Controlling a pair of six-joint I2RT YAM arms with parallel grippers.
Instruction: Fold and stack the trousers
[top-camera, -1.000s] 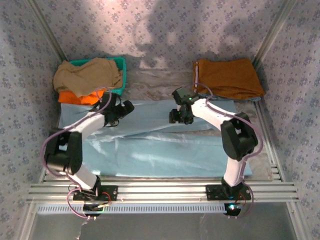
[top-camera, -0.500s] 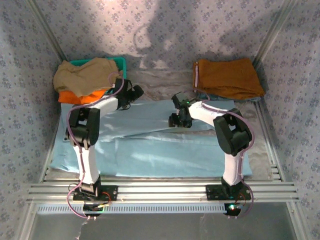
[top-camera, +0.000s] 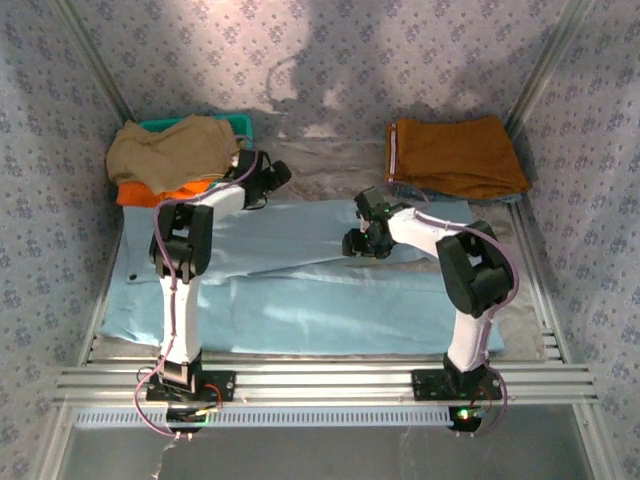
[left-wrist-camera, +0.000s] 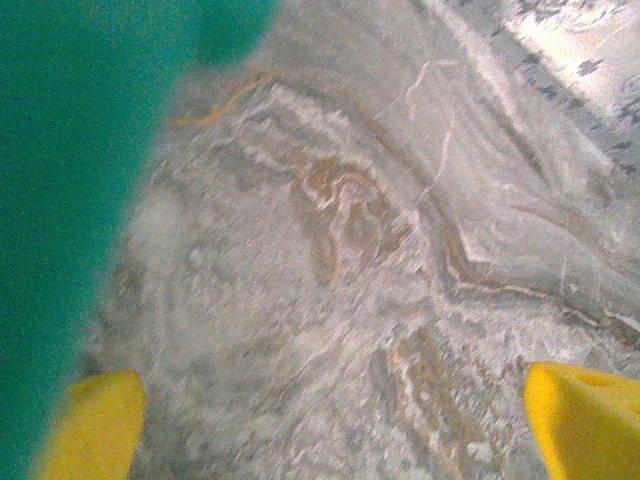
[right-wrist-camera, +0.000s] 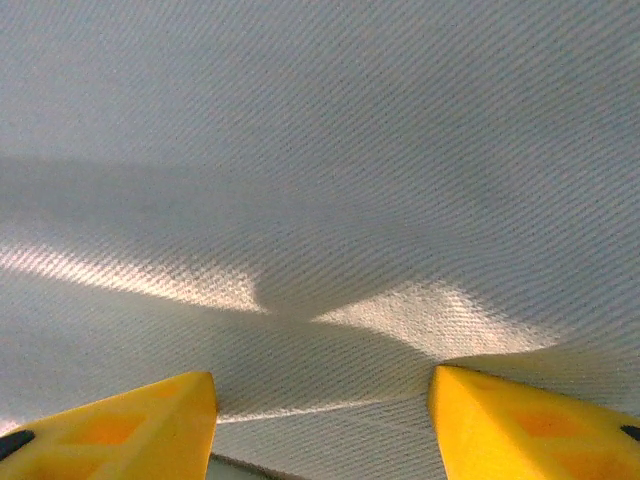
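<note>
From above, the left arm stretches long toward the table's (top-camera: 320, 165) far-left corner, left gripper (top-camera: 270, 178) beside one teal basket (top-camera: 243, 125); the bent right arm holds the right gripper (top-camera: 358, 243) low over the thin pale-blue trousers (top-camera: 320, 300) spread mid-table. In the left wrist view, two yellow fingers (left-wrist-camera: 95, 425) stand wide apart over marbled grey surface. In the right wrist view, two yellow wedges sit about half apart, gripping nothing, above fine twill weave.

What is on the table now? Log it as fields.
trousers: pale blue, spread across the table
left hand: open, empty, over bare table beside the teal basket
right hand: open, close above the trousers' fabric
basket contents: a tan garment over an orange garment
far right: folded rust-brown trousers
</note>
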